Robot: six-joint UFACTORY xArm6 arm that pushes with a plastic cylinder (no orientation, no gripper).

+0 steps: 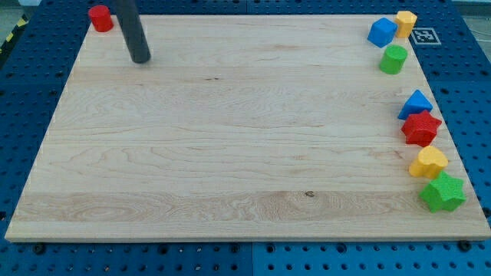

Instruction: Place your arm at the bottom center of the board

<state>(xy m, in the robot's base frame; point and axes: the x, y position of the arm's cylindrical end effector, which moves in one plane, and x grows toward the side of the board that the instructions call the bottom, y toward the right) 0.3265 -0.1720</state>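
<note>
Camera view: pale wooden board (230, 138) on blue pegboard table (476, 115), blocks along edges

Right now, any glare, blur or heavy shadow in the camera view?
Camera view: even light, no glare on the board; my tip sharp, throwing only a faint shadow, just right of the red cylinder; blocks along the view's right edge are crisp; the board shows as a trapezoid from perspective.

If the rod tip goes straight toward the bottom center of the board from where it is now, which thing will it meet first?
Nothing, as far as the view shows. My tip is near the top left corner, right of the red cylinder; the line to the bottom centre crosses only the bare board.
</note>
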